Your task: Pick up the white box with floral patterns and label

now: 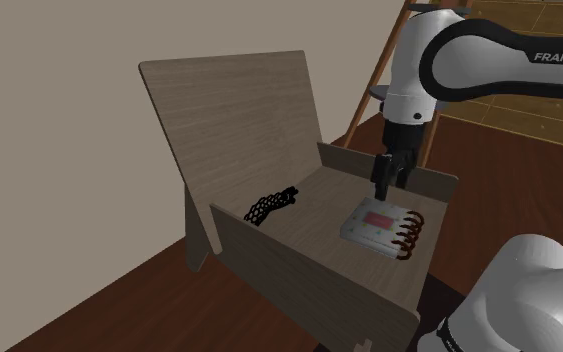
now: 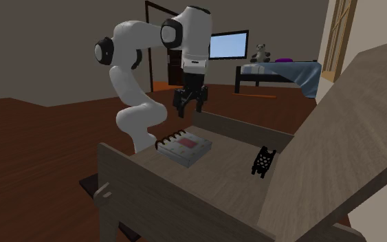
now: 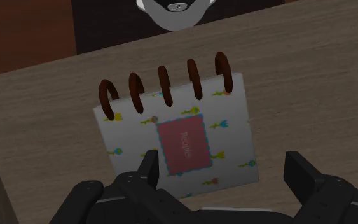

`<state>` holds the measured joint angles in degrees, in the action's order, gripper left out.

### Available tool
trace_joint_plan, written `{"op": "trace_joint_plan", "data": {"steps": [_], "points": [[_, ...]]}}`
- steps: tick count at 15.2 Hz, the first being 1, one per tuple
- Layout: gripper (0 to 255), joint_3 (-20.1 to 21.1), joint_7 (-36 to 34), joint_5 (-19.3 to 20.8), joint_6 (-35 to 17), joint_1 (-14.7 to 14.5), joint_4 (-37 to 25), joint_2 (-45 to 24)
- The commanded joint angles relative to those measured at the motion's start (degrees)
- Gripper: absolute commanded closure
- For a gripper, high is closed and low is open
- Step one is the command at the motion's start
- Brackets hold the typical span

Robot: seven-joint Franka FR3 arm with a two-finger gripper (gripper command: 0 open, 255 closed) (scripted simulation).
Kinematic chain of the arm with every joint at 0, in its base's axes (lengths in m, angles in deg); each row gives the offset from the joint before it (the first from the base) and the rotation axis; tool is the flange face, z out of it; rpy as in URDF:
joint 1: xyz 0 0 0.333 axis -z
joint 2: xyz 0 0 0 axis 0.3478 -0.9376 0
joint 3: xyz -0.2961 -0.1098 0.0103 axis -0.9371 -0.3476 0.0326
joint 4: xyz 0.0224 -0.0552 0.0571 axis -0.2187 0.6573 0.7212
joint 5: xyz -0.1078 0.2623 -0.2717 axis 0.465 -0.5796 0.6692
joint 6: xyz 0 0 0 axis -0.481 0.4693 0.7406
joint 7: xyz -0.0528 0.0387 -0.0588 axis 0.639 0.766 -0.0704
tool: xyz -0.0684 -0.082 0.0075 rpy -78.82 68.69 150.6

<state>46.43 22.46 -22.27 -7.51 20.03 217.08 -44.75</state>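
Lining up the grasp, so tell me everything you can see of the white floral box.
The white box is flat and rectangular, dotted with small coloured flowers, with a pink label in the middle and five dark red-brown rings along one edge. It lies flat on the wooden surface, nothing else touching it; the open fingers hang above it.

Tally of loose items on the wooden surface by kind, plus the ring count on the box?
white floral box: 1
black lattice piece: 1
Total: 2 items
brown rings along one edge of the box (part of it, not in the total): 5
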Motion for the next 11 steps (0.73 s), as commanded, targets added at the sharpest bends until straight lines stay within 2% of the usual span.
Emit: {"op": "trace_joint_plan", "data": {"steps": [1, 6, 9, 11], "points": [[0, 0.0, 0.0, 0.0, 0.0, 0.0, 0.0, 0.0], [0, -12.2, -12.2, -15.8, 0.8, 10.3, 14.5, 9.6], [0, -18.1, -21.8, -24.0, 2.2, 20.1, 26.7, 20.3], [0, -18.4, -21.9, -24.3, 1.8, 21.0, 28.0, 20.9]]}}
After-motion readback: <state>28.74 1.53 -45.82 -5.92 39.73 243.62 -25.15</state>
